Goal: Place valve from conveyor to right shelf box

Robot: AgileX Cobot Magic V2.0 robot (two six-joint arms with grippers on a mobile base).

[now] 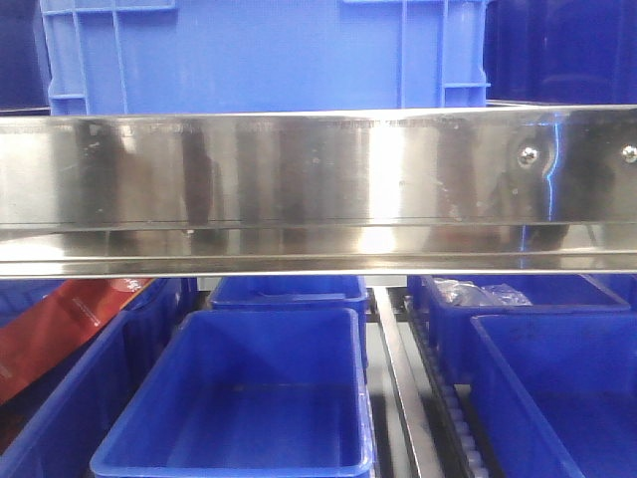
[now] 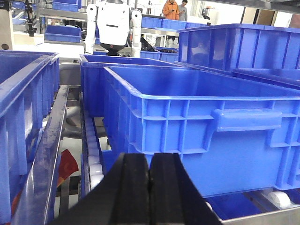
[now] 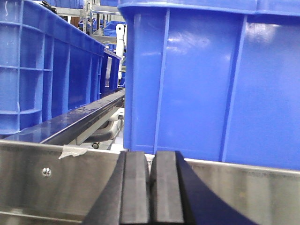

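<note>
Closest to your left wrist camera, the left gripper (image 2: 150, 197) has its two black pads pressed together with nothing between them. Your right gripper (image 3: 151, 192) is the same: both pads closed against each other, empty, sitting just in front of a stainless steel rail (image 3: 61, 180) with one screw and a scrap of tape on it.

You cannot see the valve in any view, nor the conveyor belt, so their look and place cannot be told.

Beyond the left gripper you have a large blue plastic box (image 2: 201, 131), open-topped and empty as far as its inside shows, resting on a roller track (image 2: 91, 154). A second blue box (image 2: 93, 79) stands right behind it, a third runs along the left edge, and a fourth sits higher at the right. Farther back stands a white robot (image 2: 112, 23), and two people, one in orange (image 2: 170, 9), are at the far end.

From the front camera, a polished steel shelf beam (image 1: 318, 189) crosses your view. Under it the nearest blue bin (image 1: 239, 398) is empty. The far right bin holds clear plastic bags (image 1: 483, 294). One more blue crate (image 1: 264, 55) sits on top of the shelf.
</note>
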